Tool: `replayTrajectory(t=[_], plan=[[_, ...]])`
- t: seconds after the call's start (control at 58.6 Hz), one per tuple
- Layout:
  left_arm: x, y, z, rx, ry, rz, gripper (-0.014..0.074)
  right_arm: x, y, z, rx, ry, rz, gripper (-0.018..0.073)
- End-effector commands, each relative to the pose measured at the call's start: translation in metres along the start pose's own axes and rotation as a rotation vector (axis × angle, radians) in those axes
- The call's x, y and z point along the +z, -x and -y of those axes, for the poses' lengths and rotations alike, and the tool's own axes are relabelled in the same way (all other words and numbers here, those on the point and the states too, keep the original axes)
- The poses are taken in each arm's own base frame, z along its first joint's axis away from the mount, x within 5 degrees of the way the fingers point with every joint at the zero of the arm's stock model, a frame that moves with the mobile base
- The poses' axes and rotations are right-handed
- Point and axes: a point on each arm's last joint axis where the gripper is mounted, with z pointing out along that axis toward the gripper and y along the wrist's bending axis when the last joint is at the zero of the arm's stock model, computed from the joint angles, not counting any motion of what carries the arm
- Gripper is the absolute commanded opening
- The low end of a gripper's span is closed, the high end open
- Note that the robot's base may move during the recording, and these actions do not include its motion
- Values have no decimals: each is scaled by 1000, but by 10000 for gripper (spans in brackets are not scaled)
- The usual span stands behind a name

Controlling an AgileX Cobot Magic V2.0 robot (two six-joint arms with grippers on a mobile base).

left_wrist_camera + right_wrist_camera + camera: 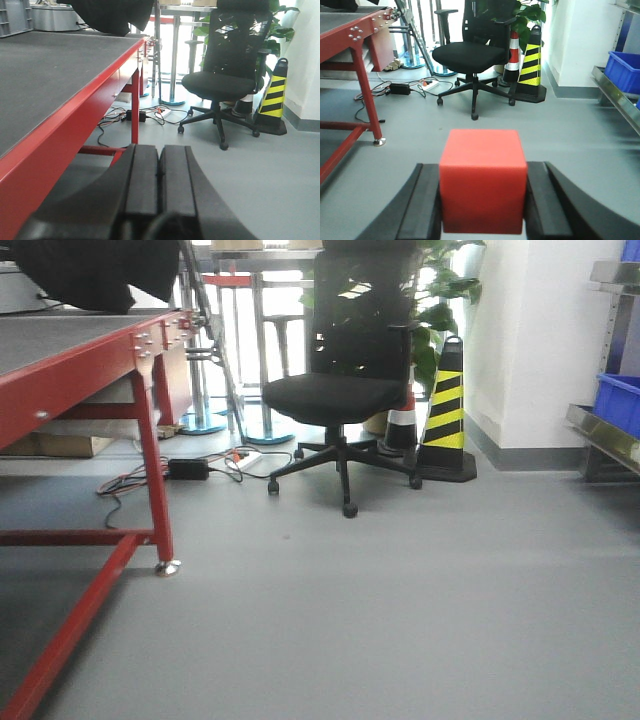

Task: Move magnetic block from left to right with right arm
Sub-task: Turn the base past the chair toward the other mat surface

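Observation:
In the right wrist view the bright-red magnetic block (483,180) fills the gap between my right gripper's (483,200) two black fingers (424,200), which are shut on its sides. The block is held in the air, with grey floor showing beyond it. In the left wrist view my left gripper (160,175) is shut, its two black pads pressed together with nothing between them, beside the red table edge (75,125). Neither gripper shows in the front view.
A red-framed table (90,365) with a dark top stands at the left. A black office chair (345,390), a yellow-and-black cone (445,410) and floor cables (190,470) lie ahead. Blue bins on a metal shelf (615,405) are at the right.

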Motion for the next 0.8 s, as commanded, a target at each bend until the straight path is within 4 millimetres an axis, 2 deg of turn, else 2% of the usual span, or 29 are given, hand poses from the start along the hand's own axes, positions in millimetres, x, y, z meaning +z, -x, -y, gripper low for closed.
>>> replayTrajectory(t=[0.0,0.785], plan=[[-1,5,0,-6,-4,80,-117,-2,16,0,-17,-8,106,192],[-1,5,0,-6,-4,80,-117,-2,16,0,-17,-8,106,192]])
